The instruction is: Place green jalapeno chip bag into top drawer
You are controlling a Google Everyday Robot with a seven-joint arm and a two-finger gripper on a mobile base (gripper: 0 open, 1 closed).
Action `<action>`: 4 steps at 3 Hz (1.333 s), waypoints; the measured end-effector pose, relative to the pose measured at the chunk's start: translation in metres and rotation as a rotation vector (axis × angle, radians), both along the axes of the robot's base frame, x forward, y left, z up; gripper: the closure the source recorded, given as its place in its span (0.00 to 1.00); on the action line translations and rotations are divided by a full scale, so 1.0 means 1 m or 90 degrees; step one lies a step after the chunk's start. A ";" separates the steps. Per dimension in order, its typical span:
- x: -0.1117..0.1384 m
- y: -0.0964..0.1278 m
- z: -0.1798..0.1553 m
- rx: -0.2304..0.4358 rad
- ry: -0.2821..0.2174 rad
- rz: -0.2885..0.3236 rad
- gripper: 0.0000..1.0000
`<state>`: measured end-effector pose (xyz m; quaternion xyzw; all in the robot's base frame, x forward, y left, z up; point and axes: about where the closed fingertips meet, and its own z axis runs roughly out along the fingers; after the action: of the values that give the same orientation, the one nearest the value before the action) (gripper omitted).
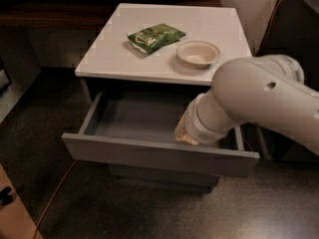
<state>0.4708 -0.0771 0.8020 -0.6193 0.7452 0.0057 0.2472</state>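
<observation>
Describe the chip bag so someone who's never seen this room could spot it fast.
Find the white-topped cabinet with its top drawer pulled open, the robot's pincer at its right front. On top, the green jalapeno chip bag lies left of a beige bowl: flat, crinkly, dark green.

Dim; overhead glow on cabinet top (124,54); gripper (185,133) above shadowed top drawer (144,156), right side.
</observation>
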 end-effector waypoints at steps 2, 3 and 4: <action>0.064 0.005 0.065 -0.003 0.095 -0.041 0.59; 0.094 0.020 0.095 0.015 0.130 -0.051 0.36; 0.138 0.035 0.117 0.043 0.171 -0.078 0.05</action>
<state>0.6084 -0.0420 0.9187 -0.5577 0.8073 0.0982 0.1660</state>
